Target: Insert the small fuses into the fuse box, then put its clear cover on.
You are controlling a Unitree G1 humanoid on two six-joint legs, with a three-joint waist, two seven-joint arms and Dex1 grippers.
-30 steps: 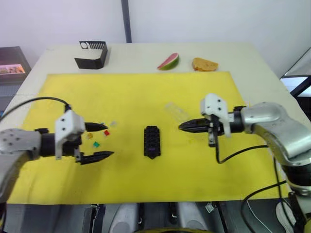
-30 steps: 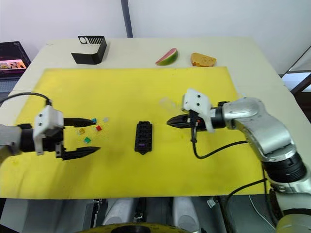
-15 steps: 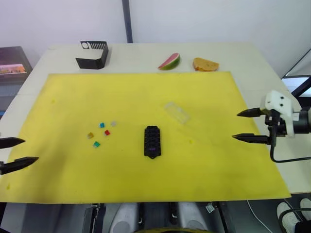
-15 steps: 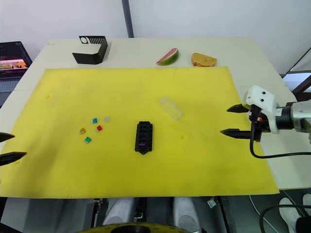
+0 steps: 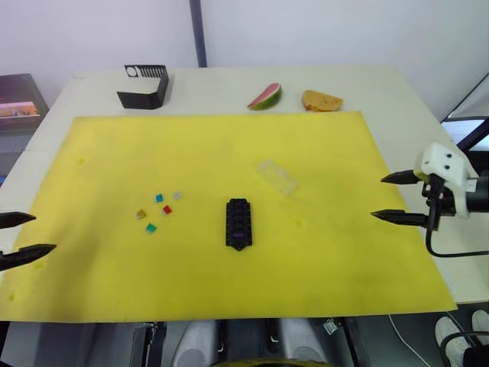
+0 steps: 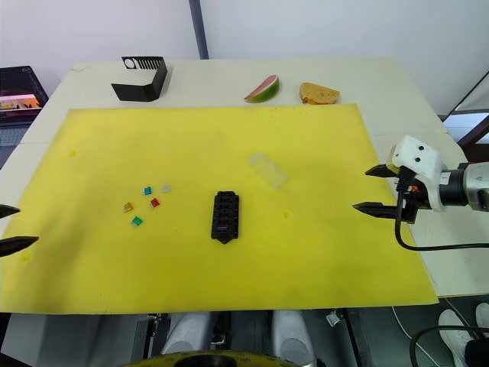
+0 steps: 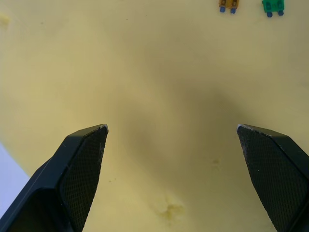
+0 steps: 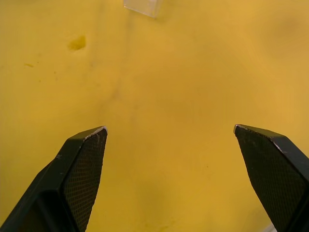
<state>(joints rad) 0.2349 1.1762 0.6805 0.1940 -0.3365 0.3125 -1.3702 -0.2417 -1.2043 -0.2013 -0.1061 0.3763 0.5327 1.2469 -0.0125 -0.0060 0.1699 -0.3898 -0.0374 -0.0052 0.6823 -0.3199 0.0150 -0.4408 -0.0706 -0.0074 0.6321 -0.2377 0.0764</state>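
Yellow matting [image 5: 229,145] covers most of the pale table [image 5: 367,80] we work over; at its left edge our left gripper [image 5: 19,235] hovers with fingers spread and empty; to its right lie the small fuses [image 5: 158,208], five loose ones in orange, green, teal, red and pale grey, close together but apart; further right, mid-mat, sits the fuse box [image 5: 238,223], one purple fuse seemingly already in its near end; beyond it lies the clear cover [image 5: 278,177], tilted, well apart from the box; at the right edge our right gripper [image 5: 399,198] is likewise splayed, holding nothing. We judge the next fuse best pinched by its plastic body, blades down, squared to a slot. Along the far table edge stand a black bracket [image 5: 144,86], a watermelon slice [image 5: 265,96] and a bread piece [image 5: 322,100]; nothing blocks our reach.
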